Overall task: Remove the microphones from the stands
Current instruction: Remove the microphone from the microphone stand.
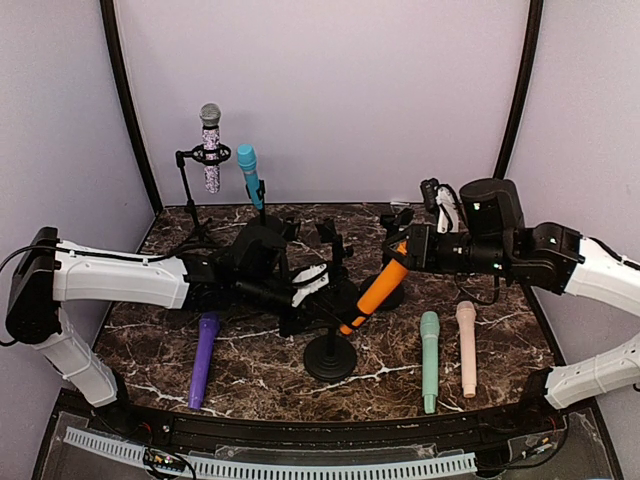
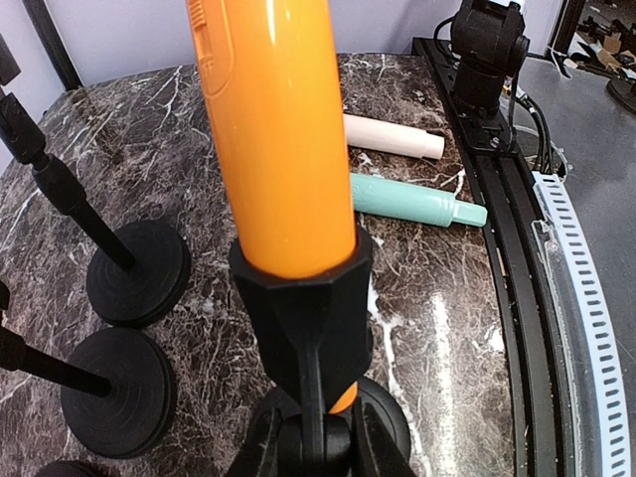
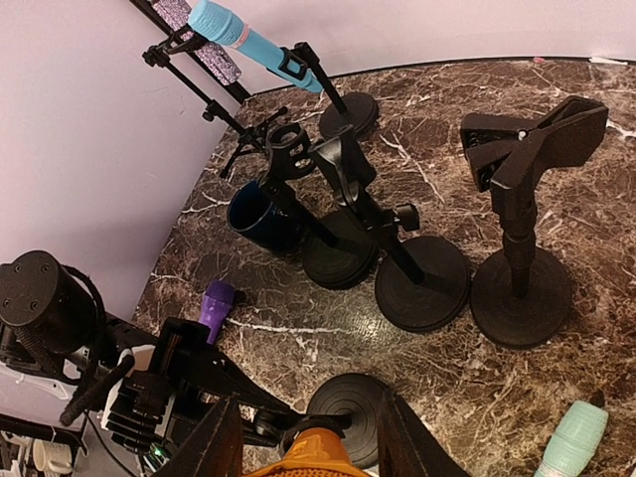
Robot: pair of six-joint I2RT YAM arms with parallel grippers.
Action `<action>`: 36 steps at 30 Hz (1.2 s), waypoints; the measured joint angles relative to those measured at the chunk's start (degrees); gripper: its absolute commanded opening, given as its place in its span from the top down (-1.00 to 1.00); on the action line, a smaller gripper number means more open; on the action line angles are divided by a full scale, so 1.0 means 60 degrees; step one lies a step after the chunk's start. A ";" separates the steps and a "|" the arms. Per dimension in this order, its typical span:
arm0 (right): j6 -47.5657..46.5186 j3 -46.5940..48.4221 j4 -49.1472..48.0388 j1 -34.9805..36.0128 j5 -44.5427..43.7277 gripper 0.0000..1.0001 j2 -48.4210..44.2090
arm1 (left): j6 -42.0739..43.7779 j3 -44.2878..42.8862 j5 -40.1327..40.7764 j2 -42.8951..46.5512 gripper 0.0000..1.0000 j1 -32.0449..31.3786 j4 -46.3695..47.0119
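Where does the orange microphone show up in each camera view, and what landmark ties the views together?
Top external: orange microphone, tilted, right of centre.
Left wrist: fills the upper centre, seated in the black stand clip.
Right wrist: only a sliver at the bottom edge, between the jaws.
Shared landmark: the mint-green microphone, lying flat.

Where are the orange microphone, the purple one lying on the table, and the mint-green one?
orange microphone [image 1: 379, 288]: top view, middle of its body.
purple microphone [image 1: 203, 362]: top view, middle of its handle.
mint-green microphone [image 1: 429, 365]: top view, middle of its handle.
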State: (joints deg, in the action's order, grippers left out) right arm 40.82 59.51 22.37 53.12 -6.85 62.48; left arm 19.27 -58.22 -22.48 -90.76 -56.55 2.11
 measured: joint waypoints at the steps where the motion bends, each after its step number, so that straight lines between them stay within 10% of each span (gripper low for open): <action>1: 0.0011 0.0022 0.0033 0.0000 -0.0011 1.00 0.0000 | 0.0000 0.0000 0.0004 0.0000 1.00 0.0000 0.0000; 36: 0.0204 0.0685 0.0565 -0.0437 -0.0776 1.00 -0.0474 | 0.0033 -0.0098 0.0127 -0.0204 1.00 -0.0124 0.0127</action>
State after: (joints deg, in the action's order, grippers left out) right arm 42.04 63.61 25.76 50.50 -11.51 59.64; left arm 19.46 -58.81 -21.71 -91.98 -57.30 2.87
